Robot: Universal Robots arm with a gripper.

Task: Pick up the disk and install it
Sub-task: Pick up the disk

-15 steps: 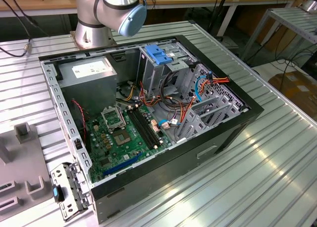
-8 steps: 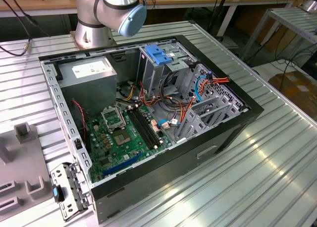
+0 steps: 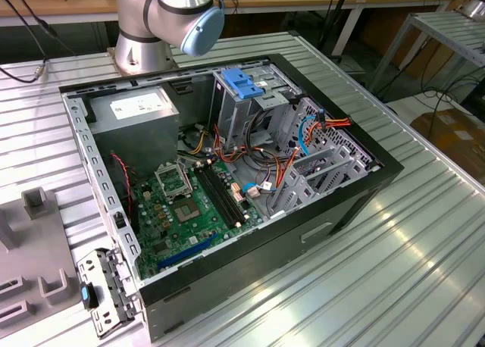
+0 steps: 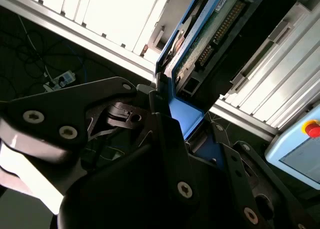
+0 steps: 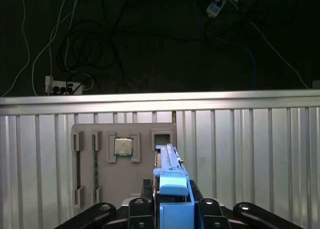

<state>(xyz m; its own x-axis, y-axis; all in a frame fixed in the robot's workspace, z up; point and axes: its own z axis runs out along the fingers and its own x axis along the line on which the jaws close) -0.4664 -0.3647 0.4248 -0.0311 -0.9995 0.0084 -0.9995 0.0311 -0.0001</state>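
Note:
My gripper (image 5: 172,205) is shut on the disk (image 5: 169,161), clamping its blue plastic rail frame (image 5: 173,186) between black fingers (image 5: 141,207). In the second wrist view the disk (image 4: 220,24) shows its green circuit-board underside and connector row, with the blue frame (image 4: 182,116) pinched in the gripper (image 4: 167,111). In the first wrist view the disk is seen edge-on, hanging over a grey fixture plate (image 5: 85,164) on the ribbed metal table. An open computer case (image 3: 348,203) lies on its side in the exterior view, interior exposed.
Inside the case are a blue-topped drive cage (image 3: 242,83), a grey power supply (image 3: 140,110), a green motherboard (image 3: 182,207) and loose cables (image 3: 303,135). The fixture plate carries a processor chip (image 5: 123,147). The arm's base (image 3: 163,21) stands behind the case. A pendant with a red button (image 4: 311,129) lies nearby.

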